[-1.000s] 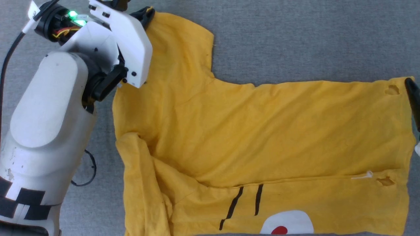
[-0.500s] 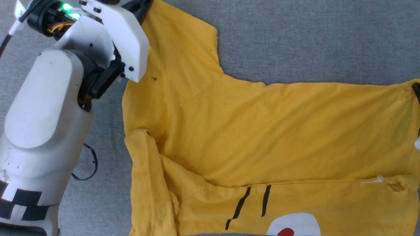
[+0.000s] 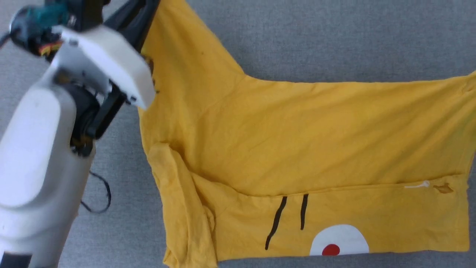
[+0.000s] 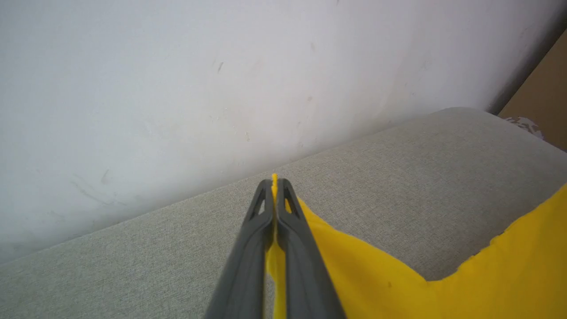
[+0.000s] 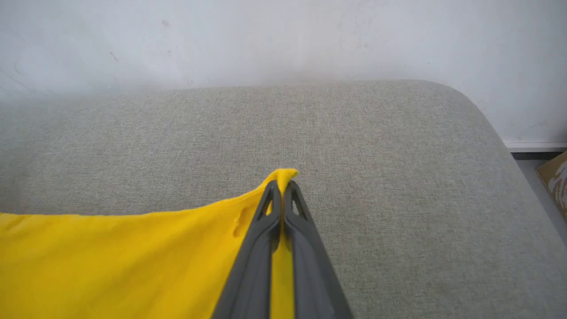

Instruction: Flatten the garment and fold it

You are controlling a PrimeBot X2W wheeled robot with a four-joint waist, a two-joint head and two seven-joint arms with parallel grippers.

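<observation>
Grip first: in left hand (image 4: 274,188), pinched shut, a tip of yellow sleeve; in right hand (image 5: 281,188), equally shut, a hem corner just beside a small hole (image 5: 237,226). Outward from there, garment (image 3: 297,137) spread across grey cushion (image 3: 334,37), far edge still slack between both hands, near strip turned over with print (image 3: 338,242) up. Best to raise both corners level, keep tension even, spare the holed corner, then carry the far edge toward the near one and smooth the bunched sleeve (image 3: 178,208).
</observation>
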